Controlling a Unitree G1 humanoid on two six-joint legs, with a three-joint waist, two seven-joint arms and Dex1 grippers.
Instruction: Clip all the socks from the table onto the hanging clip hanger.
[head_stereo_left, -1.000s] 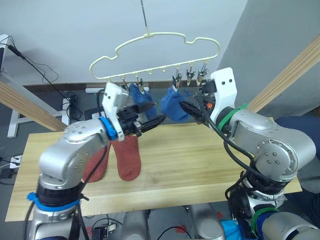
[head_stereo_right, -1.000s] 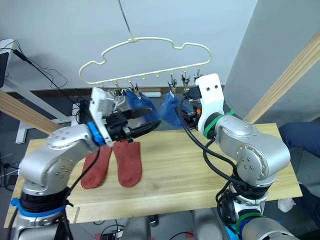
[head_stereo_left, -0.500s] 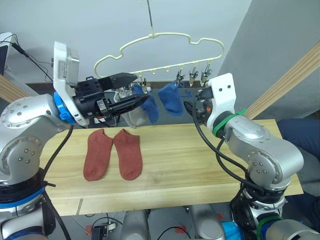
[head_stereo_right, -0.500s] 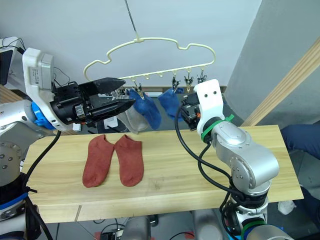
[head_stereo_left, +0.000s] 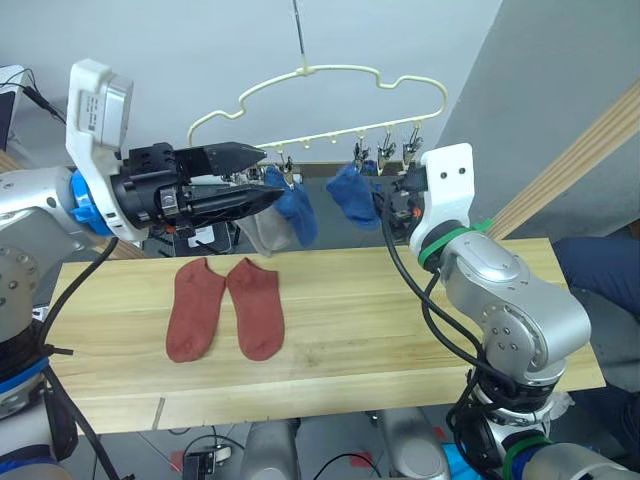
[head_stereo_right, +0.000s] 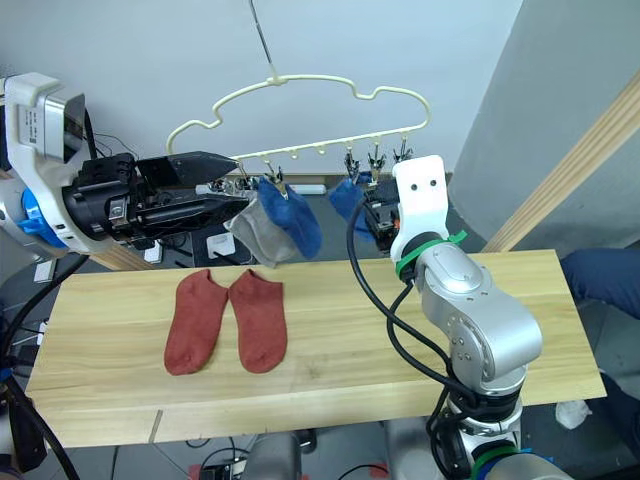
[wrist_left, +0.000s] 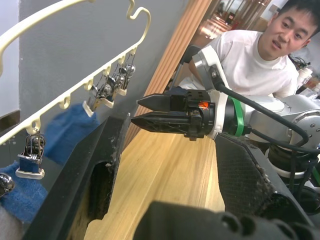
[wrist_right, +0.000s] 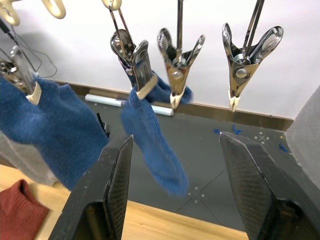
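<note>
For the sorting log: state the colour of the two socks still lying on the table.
Rust-red socks, seen best in the right eye view.

Grey sock (head_stereo_right: 252, 232) half behind blue sock (head_stereo_right: 293, 222)

A robotics lab or test bay, by every sign. Bare pale wall (head_stereo_left: 180, 60) across the upper frame, grey panel (head_stereo_right: 560, 110) at upper right, nothing homely anywhere. Cables (head_stereo_left: 75, 140) trail down the wall at upper left, and a power strip (head_stereo_right: 300, 188) sits along the skirting at centre. A plain plank table (head_stereo_left: 400, 330) fills the lower middle, with slanted timber beams (head_stereo_left: 580, 150) at right forming a rough rig frame. A clip hanger (head_stereo_right: 300, 110) dangles from a wire at top centre. In the left wrist view, a person (wrist_left: 255, 50) in a white T-shirt sits watching from the upper right.
</note>
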